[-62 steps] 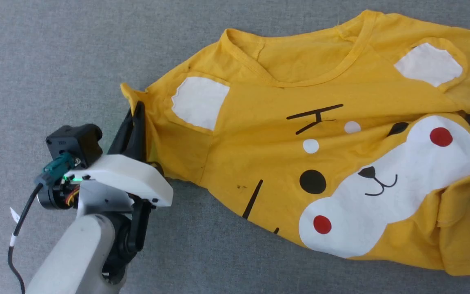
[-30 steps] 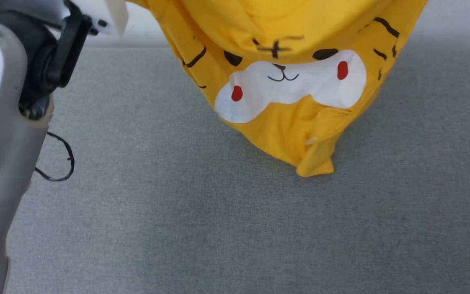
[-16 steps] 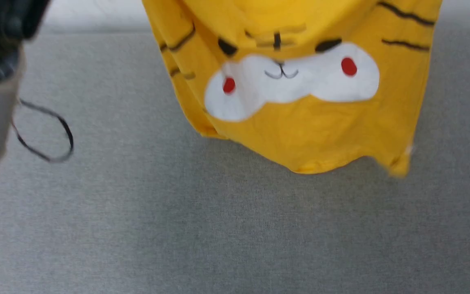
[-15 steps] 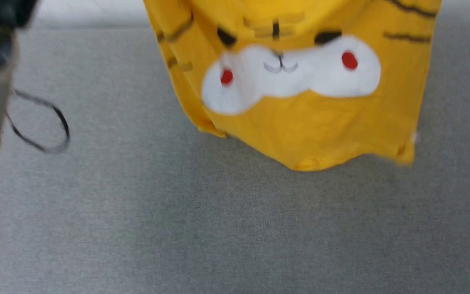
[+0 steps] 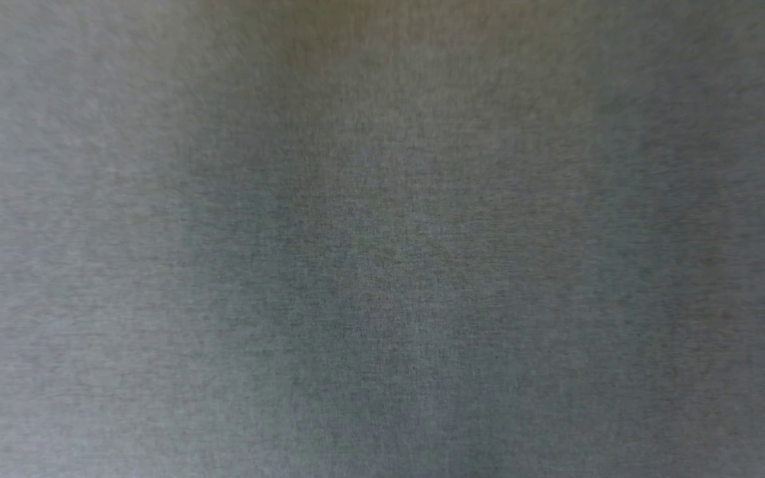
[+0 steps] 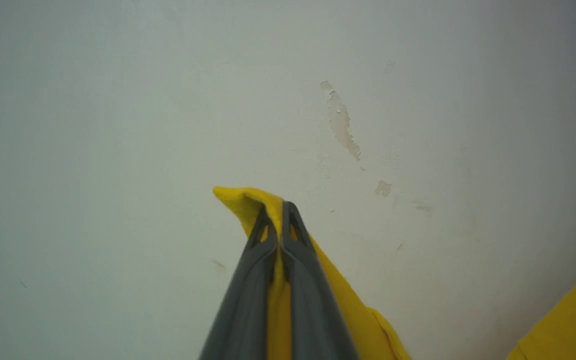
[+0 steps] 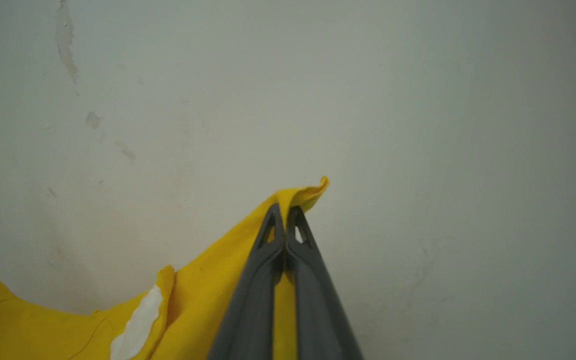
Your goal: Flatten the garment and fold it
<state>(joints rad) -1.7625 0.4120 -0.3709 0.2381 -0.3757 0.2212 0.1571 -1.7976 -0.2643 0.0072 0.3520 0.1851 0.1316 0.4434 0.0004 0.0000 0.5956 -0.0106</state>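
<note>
In the left wrist view my left gripper (image 6: pixel 279 207) is shut on a corner of the yellow garment (image 6: pixel 353 310), which peeks out past the fingertips and hangs down to the right. Another yellow piece shows at that view's lower right edge. My right gripper (image 7: pixel 285 210) is likewise shut on a yellow corner of the garment (image 7: pixel 203 290) in the right wrist view. From there the cloth sags to the lower left, with a white patch (image 7: pixel 138 322) on it. Both grippers hold the cloth up in front of a pale wall.
The head view looks down on plain grey fabric surface (image 5: pixel 382 265). Behind both grippers stands a pale wall (image 6: pixel 118 125) with chipped paint marks (image 6: pixel 340 122).
The garment has risen from hanging over the grey surface to out of the head view's frame, which has also shifted. The left forearm and its cable have left that view.
</note>
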